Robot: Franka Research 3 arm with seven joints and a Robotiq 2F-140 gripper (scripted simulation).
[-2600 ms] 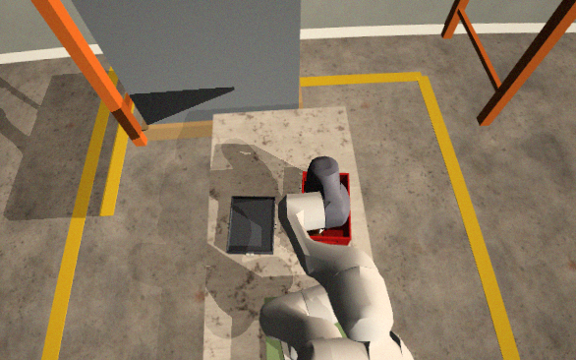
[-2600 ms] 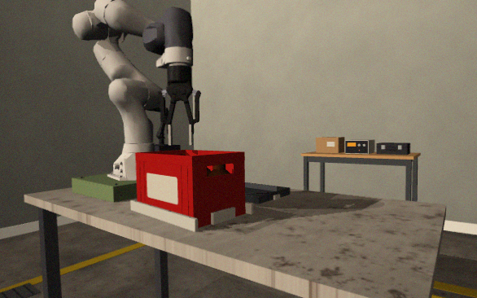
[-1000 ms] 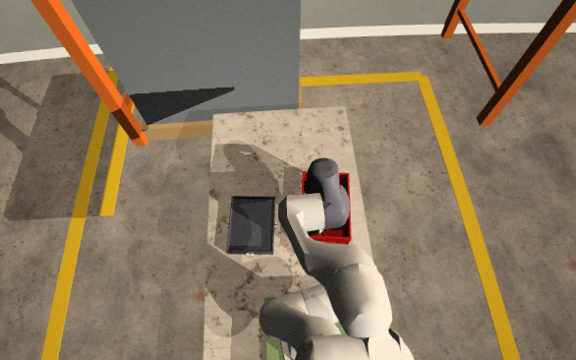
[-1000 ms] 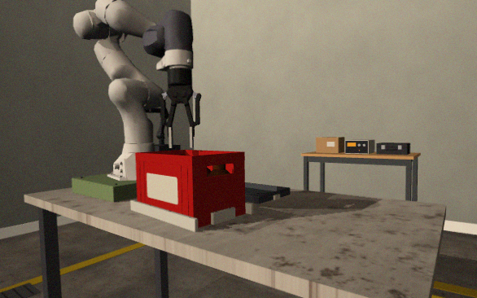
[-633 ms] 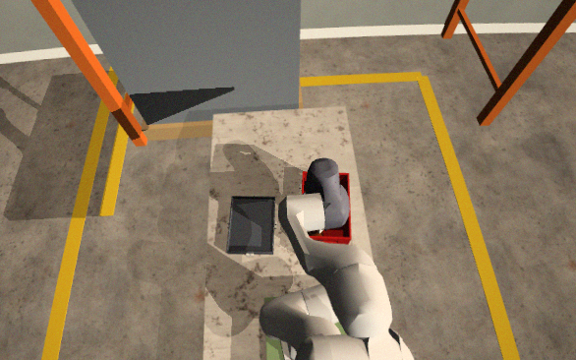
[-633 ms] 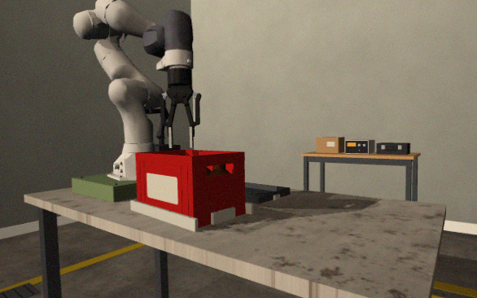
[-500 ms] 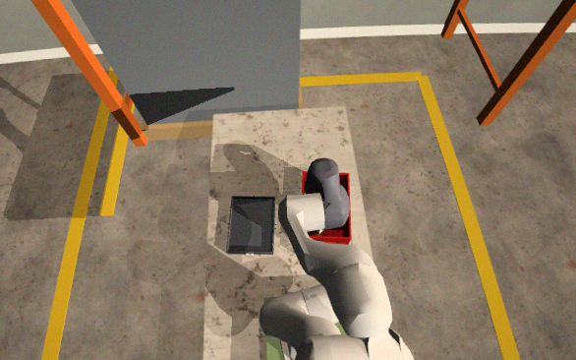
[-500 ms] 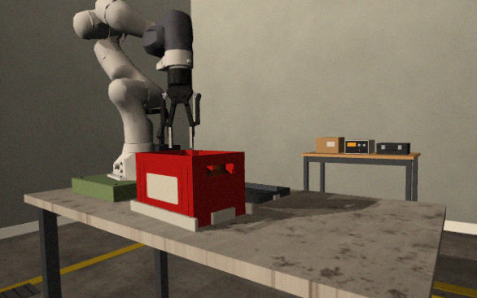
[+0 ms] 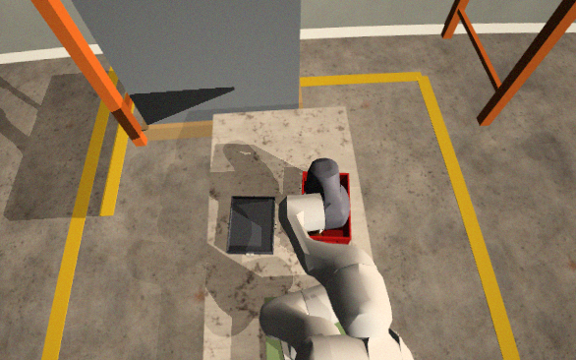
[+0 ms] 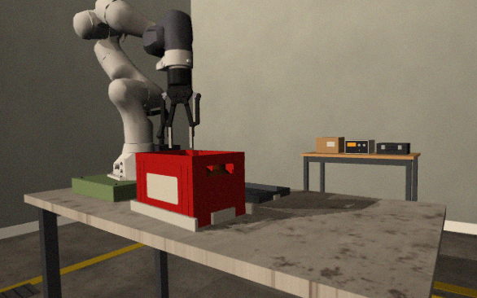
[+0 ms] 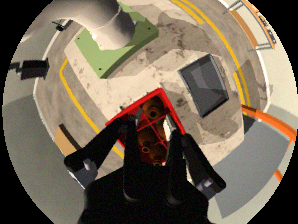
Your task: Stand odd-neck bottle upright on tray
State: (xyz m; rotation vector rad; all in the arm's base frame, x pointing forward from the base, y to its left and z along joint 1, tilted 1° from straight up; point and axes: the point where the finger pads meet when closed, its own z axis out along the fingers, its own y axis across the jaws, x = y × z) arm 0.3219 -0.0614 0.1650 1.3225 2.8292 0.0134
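The red crate (image 10: 190, 183) stands on a pale base on the table, and it also shows in the overhead view (image 9: 346, 216), mostly covered by the arm. Brown bottles (image 11: 149, 141) stand inside it; I see them only in the wrist view and through the crate's handle hole (image 10: 217, 170), and their necks are too small to compare. The dark tray (image 9: 251, 224) lies flat to the crate's left, apart from it, and shows behind the crate in the side view (image 10: 264, 191). My gripper (image 10: 181, 142) points straight down over the crate, fingertips just above the rim, partly open with nothing between the fingers.
A green block (image 10: 102, 187) lies at the robot's base beside the crate. A side table (image 10: 361, 156) with boxes stands far off by the wall. Orange frame posts (image 9: 91, 69) and a grey panel stand beyond the table's far end.
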